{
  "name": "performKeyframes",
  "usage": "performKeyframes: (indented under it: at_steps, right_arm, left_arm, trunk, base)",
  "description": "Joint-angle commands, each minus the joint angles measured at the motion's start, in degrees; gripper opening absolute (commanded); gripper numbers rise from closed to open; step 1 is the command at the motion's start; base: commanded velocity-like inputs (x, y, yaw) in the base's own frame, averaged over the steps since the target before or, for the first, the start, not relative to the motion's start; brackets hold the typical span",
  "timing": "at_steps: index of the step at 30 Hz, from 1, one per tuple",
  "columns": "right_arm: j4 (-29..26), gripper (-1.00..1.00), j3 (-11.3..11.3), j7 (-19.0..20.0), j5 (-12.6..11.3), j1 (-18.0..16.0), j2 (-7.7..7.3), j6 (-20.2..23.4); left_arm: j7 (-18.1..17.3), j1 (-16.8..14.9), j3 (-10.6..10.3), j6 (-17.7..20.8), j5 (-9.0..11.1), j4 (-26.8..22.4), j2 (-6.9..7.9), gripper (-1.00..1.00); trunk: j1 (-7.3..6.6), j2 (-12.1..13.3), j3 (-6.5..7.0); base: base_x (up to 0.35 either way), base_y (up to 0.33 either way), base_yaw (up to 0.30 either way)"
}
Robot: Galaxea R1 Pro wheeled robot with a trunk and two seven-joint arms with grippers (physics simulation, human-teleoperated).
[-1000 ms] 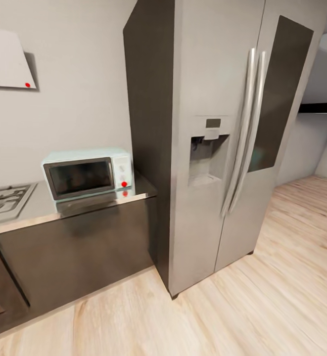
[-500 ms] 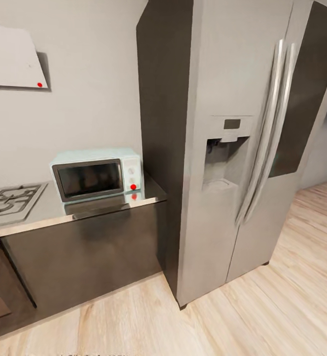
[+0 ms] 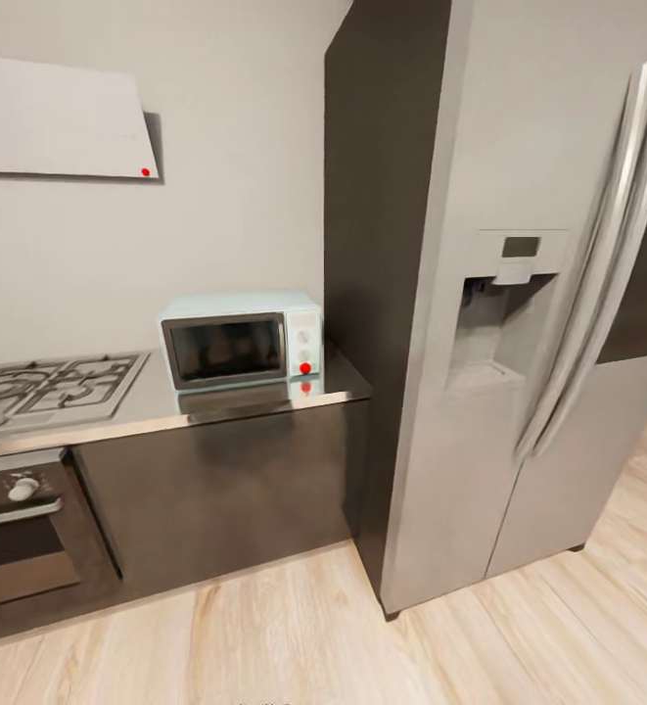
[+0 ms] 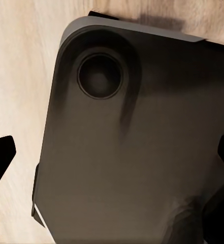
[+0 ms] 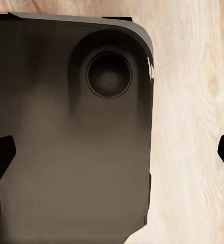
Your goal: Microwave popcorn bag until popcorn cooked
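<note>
Left tool (image 4: 112,157): dark fingertips sit at opposite edges of the left wrist view, spread wide apart, nothing between them. Beyond them lies a dark rounded panel of the robot's base (image 4: 142,152) with a round recess, over the pale wood floor (image 4: 20,76).

Right tool (image 5: 112,152): likewise spread apart and empty, fingertips cut off at the frame edges. Same kind of dark panel beneath.

Head view: the microwave (image 3: 240,338) stands on the worktop (image 3: 147,411), at its right end, close beside the fridge (image 3: 519,294). Its long axis runs along the wall; the dark glass door faces out into the room, knob panel on the fridge side. Interior too dim to make out.

Gas hob (image 3: 44,385) and oven (image 3: 24,534) are cut off at the left edge. Hood (image 3: 59,117) also cropped.
</note>
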Motion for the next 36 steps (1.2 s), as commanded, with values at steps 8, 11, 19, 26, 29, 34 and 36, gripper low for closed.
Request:
performKeyframes:
  at_steps: [8,11,19,26,29,34,36]
  right_arm:
    - [0.02,1.00,0.04,-0.08,-0.02,0.00,0.00,-0.21]
    - [0.02,1.00,0.04,-0.08,-0.02,0.00,0.00,-0.21]
    - [0.02,1.00,0.04,-0.08,-0.02,0.00,0.00,-0.21]
    - [0.02,1.00,0.04,-0.08,-0.02,0.00,0.00,-0.28]
    - [0.02,1.00,0.04,-0.08,-0.02,0.00,0.00,-0.29]
    - [0.02,1.00,0.04,-0.08,-0.03,0.00,0.00,-0.29]
    - [0.02,1.00,0.04,-0.08,-0.03,0.00,0.00,-0.29]
  left_arm:
    - [0.03,0.03,0.12,-0.08,0.27,-0.08,-0.02,1.00]
    - [0.03,0.03,0.12,-0.07,0.27,-0.08,-0.03,1.00]
    - [0.03,0.03,0.11,-0.13,0.27,-0.08,-0.04,1.00]
    - [0.03,0.03,0.12,-0.14,0.27,-0.08,-0.10,1.00]
    - [0.03,0.03,0.11,-0.14,0.21,-0.08,-0.16,1.00]
    - [0.03,0.03,0.11,-0.14,0.19,-0.08,-0.19,1.00]
    - [0.03,0.03,0.12,-0.14,0.19,-0.08,-0.19,1.00]
  trunk:
    - [0.00,-0.02,-0.19]
    - [0.00,-0.02,-0.26]
    - [0.00,-0.02,-0.46]
    - [0.00,-0.02,-0.66]
    - [0.00,-0.02,-0.74]
    - [0.00,-0.02,-0.76]
    - [0.00,-0.02,-0.77]
  base:
    - [0.000,0.000,0.270]
    - [0.000,0.000,0.270]
    - [0.000,0.000,0.270]
    - [0.000,0.000,0.270]
    - [0.000,0.000,0.222]
    - [0.000,0.000,0.040]
    - [0.000,0.000,0.005]
